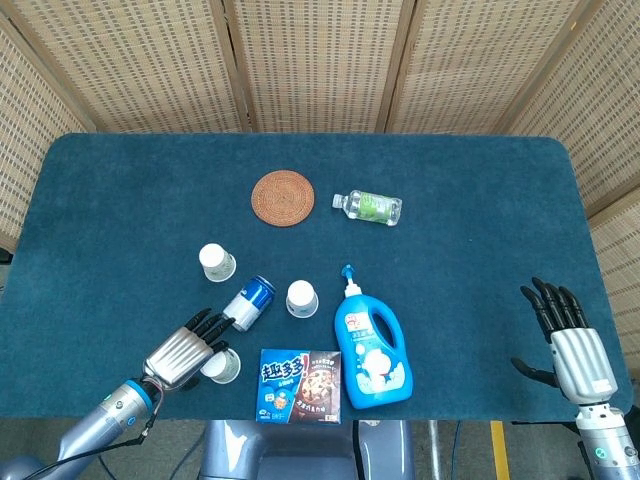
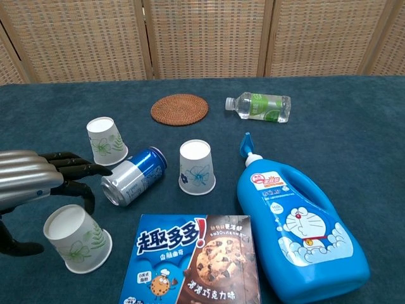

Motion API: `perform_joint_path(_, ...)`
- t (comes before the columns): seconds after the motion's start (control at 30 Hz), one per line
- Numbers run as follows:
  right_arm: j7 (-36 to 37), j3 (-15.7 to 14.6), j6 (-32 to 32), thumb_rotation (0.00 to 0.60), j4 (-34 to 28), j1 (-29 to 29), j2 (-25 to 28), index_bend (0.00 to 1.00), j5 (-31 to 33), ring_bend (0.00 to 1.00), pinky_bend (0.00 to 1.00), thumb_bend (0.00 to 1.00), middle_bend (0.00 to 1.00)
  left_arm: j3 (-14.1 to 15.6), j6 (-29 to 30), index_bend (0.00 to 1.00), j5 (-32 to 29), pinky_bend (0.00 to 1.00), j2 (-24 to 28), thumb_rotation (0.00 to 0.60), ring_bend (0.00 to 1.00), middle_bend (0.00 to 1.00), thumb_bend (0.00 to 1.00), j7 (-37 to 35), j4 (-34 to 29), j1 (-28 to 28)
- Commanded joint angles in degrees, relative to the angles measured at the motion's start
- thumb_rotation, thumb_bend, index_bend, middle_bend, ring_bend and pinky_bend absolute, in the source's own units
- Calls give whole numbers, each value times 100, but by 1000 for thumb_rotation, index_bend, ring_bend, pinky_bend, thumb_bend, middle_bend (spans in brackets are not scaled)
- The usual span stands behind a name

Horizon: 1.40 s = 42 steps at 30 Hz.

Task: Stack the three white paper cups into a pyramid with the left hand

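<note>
1. Chest view is showing three white paper cups, all standing upside down and all apart from each other: the near cup (image 2: 76, 247) at the near left, the far cup (image 2: 105, 141) further back on the left, and the middle cup (image 2: 196, 166) towards the centre. No cup is sitting on another one, so I am judging that the pyramid is not yet begun.

2. The left hand (image 2: 38, 183) is reaching at the near cup. Its fingers are spread over the top of the cup and the thumb is lying low on the left side, so the hand is looking open around the cup. I cannot tell if it is already touching it, and the cup is leaning a little.

3. What is remaining, in my judgement: gripping this cup, bringing two cups side by side as a base, then placing the third on top.

4. A blue can (image 2: 134, 176) is lying on its side between the three cups, near the fingertips, and it could be rolling if pushed.

5. A cookie box (image 2: 190, 263) is lying just right of the near cup, and a blue detergent bottle (image 2: 300, 231) further right.

6. In the head view the right hand (image 1: 570, 340) is staying still above the far right edge of the table (image 1: 470, 200), fingers spread, holding nothing.
</note>
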Motion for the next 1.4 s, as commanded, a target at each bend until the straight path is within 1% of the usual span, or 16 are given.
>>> perform_joint_path(0.03, 8, -3, 7, 600, 0, 4, -1, 22, -21, 0, 0, 111, 0, -3, 188, 403, 32, 0, -61, 600, 0, 0, 289, -57, 69, 39)
perform_joint_path(0.23, 2, -11, 19, 600, -4, 1, -3, 24, -47, 0, 0, 111, 0, -34, 365, 404, 108, 0, 83, 600, 0, 0, 290, -291, -40, 30)
perform_joint_path(0.4, 0, -13, 8, 600, -3, 2, -4, 24, -41, 0, 0, 111, 0, -178, 639, 400, 214, 0, 558, 600, 0, 0, 290, -765, -354, 35)
perform_joint_path(0.53, -1, -16, 17, 600, -9, -2, -2, 24, -50, 0, 0, 111, 0, -331, 741, 398, 66, 0, 871, 600, 0, 0, 290, -1057, -349, 13)
perform_joint_path(0.7, -11, -18, 19, 600, -13, -5, -1, 24, -51, 0, 0, 111, 0, -471, 708, 397, -221, 0, 1049, 600, 0, 0, 290, -1309, -142, -43)
perform_joint_path(0.83, -58, -26, 2, 600, -18, 0, -9, 24, -59, 0, 0, 111, 0, -571, 612, 397, -525, 0, 1032, 600, 0, 0, 289, -1404, 143, -119)
perform_joint_path(0.87, -89, -31, -14, 600, -23, 6, -15, 24, -63, 0, 0, 111, 0, -647, 554, 397, -741, 0, 975, 600, 0, 0, 289, -1462, 329, -164)
perform_joint_path(1.0, -113, -25, -32, 600, -34, 9, -20, 24, -39, 0, 0, 111, 0, -773, 415, 397, -1090, 0, 788, 600, 0, 0, 289, -1466, 683, -319)
perform_joint_path(1.23, -81, -16, -60, 600, -20, 16, -15, 24, -4, 0, 0, 111, 0, -918, 218, 391, -1710, 0, 542, 600, 0, 0, 288, -1150, 1157, -608)
perform_joint_path(1.4, -48, -12, -74, 600, -5, 22, -12, 24, 9, 0, 0, 111, 0, -967, 90, 391, -2165, 0, 352, 600, 0, 0, 288, -1011, 1425, -770)
